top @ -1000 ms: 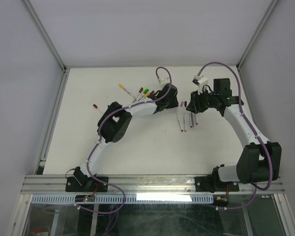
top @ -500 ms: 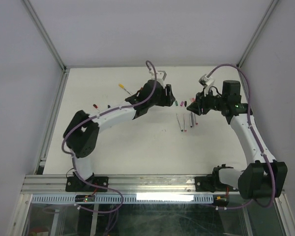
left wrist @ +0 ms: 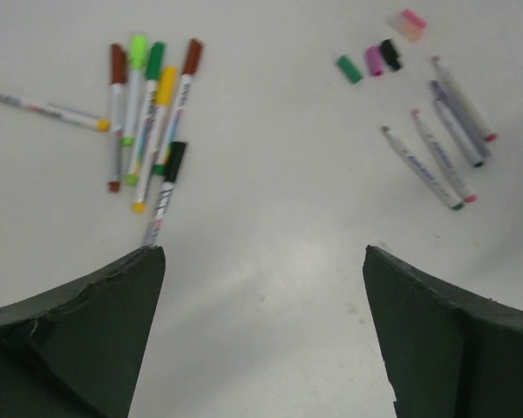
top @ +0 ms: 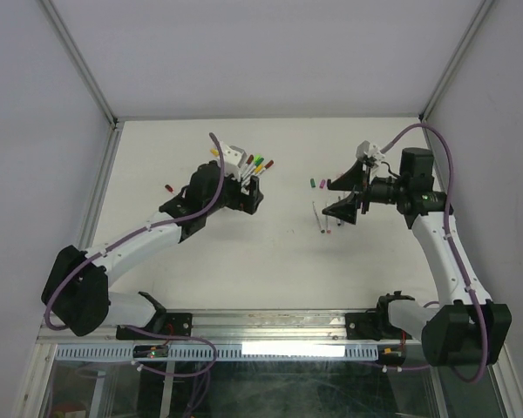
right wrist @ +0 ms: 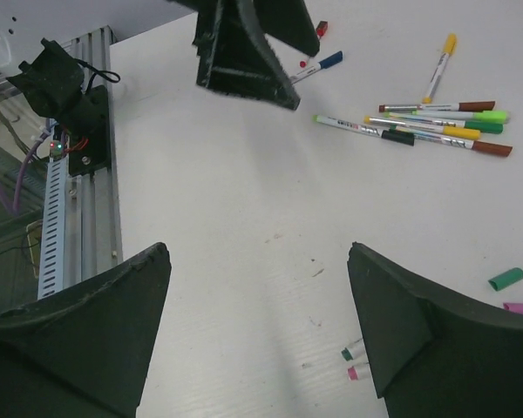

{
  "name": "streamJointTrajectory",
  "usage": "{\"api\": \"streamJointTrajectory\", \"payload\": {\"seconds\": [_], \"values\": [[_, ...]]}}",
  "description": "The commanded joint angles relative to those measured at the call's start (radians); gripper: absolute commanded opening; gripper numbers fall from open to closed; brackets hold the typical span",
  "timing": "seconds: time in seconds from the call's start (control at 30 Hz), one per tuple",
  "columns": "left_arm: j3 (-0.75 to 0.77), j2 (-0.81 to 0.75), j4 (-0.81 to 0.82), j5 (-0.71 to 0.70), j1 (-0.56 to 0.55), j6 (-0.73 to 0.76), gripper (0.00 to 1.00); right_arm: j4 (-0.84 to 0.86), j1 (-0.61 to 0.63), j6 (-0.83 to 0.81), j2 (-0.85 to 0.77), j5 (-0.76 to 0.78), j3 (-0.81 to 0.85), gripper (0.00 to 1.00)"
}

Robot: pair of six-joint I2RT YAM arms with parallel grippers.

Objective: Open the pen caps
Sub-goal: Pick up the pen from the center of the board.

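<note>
Hovering high with jaws spread and empty, we hold left gripper (left wrist: 263, 261) and right gripper (right wrist: 257, 252) clear, likely scouting capped pens (left wrist: 146, 113) upper left; loose pen caps (left wrist: 375, 61) lie upper right.

Seven capped pens (left wrist: 116, 122), four uncapped pens (left wrist: 421, 168) and four loose caps (left wrist: 375, 61) in the left wrist view.
</note>
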Motion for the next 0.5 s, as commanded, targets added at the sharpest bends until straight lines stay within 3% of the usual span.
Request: {"api": "streamJointTrajectory", "payload": {"seconds": [0.0, 0.2, 0.33, 0.47], "values": [[0.065, 0.016, -0.133, 0.034, 0.114, 0.076, 0.99, -0.062, -0.03, -0.123, 0.001, -0.079, -0.028, 0.85], [0.252, 0.266, -0.328, -0.051, 0.147, 0.14, 0.98, -0.045, -0.106, -0.125, -0.017, -0.058, -0.089, 0.85], [0.315, 0.349, -0.364, -0.04, 0.168, 0.175, 0.9, -0.027, -0.152, -0.103, -0.012, -0.039, -0.093, 0.85], [0.355, 0.414, -0.392, 0.012, 0.21, 0.192, 0.77, -0.042, -0.156, -0.113, -0.003, -0.006, -0.084, 0.84]]}}
